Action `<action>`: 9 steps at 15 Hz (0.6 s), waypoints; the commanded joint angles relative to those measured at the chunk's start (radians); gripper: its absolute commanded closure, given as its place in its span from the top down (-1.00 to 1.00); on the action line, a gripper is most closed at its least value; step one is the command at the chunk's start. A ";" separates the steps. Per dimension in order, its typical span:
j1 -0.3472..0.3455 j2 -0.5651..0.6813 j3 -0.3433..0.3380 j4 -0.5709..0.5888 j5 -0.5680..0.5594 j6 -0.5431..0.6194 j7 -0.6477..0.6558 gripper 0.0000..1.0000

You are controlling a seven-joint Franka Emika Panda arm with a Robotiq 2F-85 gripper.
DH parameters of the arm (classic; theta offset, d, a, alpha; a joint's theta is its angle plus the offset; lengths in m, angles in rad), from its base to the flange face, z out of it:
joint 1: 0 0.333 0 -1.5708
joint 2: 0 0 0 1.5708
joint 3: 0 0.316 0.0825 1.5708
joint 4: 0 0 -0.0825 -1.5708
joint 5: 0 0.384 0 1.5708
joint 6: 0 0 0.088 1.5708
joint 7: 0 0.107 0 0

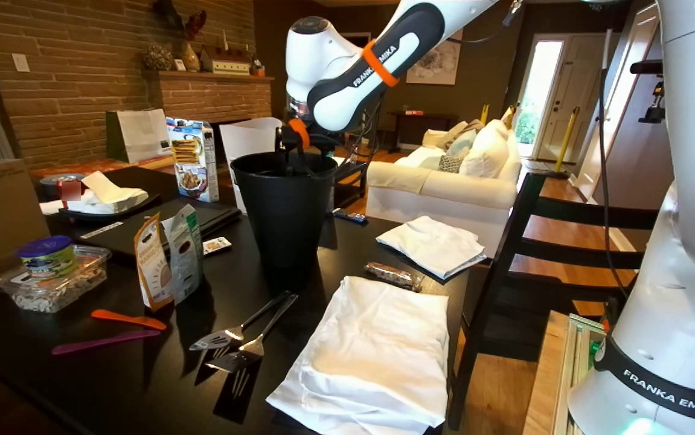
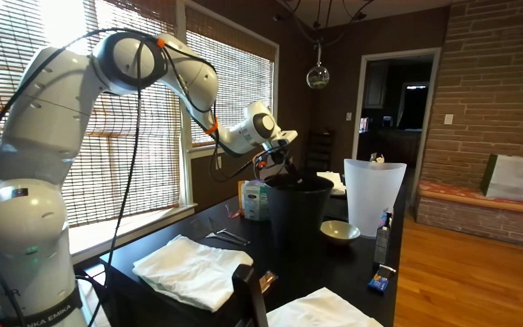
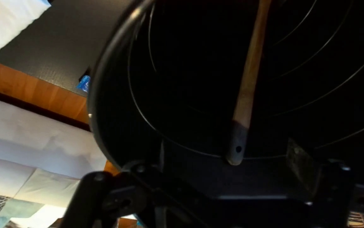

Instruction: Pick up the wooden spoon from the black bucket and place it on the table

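Note:
The black bucket (image 1: 287,217) stands upright on the dark table (image 1: 112,386); it also shows in an exterior view (image 2: 295,213). In the wrist view, I look down into the bucket (image 3: 98,95). The wooden spoon (image 3: 248,85) leans inside it, with the end of its handle, which has a hole, pointing toward my gripper. The spoon's head is lost in the dark. My gripper (image 3: 229,156) is open, one finger on each side of the handle end, with visible gaps to both. In both exterior views, the gripper is at the bucket's mouth.
Two metal spatulas (image 1: 247,338) and a folded white cloth (image 1: 377,344) lie before the bucket. Two pouches (image 1: 169,260) and a cereal box (image 1: 193,160) stand nearby. A bowl (image 2: 339,230) and a tall white bin (image 2: 372,195) stand beside the bucket. A chair (image 1: 504,260) adjoins the table.

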 commanded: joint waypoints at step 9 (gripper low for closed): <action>0.058 0.075 -0.072 0.091 0.037 -0.037 0.008 1.00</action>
